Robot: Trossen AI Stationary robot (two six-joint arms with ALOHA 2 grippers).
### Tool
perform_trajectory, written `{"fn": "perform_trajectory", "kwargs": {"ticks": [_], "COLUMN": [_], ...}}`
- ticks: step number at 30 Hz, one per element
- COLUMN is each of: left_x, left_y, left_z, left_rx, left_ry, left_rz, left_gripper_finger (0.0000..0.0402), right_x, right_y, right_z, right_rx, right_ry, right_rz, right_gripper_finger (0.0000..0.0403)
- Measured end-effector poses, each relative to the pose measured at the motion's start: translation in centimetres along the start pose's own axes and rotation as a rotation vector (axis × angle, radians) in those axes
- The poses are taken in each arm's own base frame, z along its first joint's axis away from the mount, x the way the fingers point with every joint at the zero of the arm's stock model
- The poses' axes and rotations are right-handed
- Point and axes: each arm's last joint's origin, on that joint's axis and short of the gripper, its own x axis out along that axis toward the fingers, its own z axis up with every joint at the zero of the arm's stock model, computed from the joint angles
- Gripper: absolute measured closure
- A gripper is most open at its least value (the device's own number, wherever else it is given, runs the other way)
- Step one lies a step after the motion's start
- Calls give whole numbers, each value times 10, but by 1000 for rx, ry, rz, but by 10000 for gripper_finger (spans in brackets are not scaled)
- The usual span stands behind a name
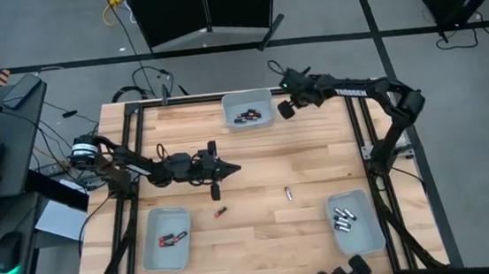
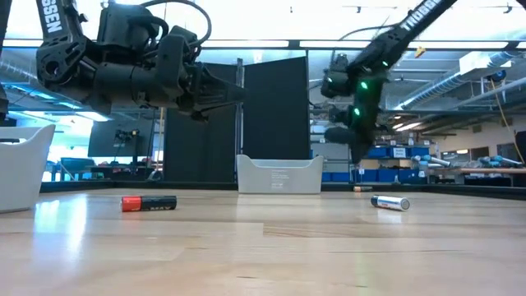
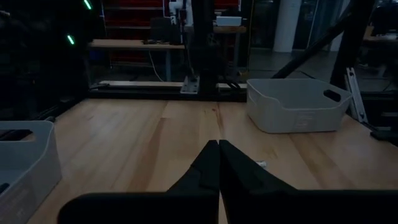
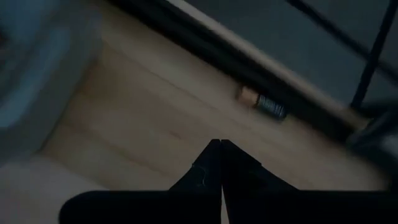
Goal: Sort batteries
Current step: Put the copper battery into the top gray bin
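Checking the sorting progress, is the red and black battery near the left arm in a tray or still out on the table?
Out. The red and black battery lies on its side on the bare table, outside every tray.

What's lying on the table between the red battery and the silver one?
Nothing: from above, only bare wood shows between the red battery and the silver battery; the table-level view shows the same.

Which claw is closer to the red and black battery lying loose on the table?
Left. The left claw is near the red-and-black battery, raised and set back toward the back tray. The right claw is far off by the back tray.
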Motion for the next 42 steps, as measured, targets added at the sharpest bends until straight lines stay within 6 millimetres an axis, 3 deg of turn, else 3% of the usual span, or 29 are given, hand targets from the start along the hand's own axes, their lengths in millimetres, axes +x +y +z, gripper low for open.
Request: {"fn": "perform_trajectory", "kwargs": {"ticks": [3,5,13,19,32,42], "left_x": [0,0,0,0,0,0], "left_y": [0,0,1,1,1,1], "left_z": [-1,-2,-2,-3,-3,-3], "left_rx": [0,2,4,8,32,32], "left_ry": [11,18,24,34,34,34], "left_rz": [2,18,33,35,46,45], "left_gripper_finger": [396,396,396,396,396,396], "right_x": [-13,-12,32,50,52,57], "right_y": [-1,-4,4,-1,3,-2], "right_z": [26,41,56,58,58,36], "right_rx": [-126,-140,-73,24,230,348], "right_ry": [9,52,222,287,245,205], "right_rz": [-2,1,-57,-98,-158,-147], "right_gripper_finger": [395,396,396,396,394,393]}}
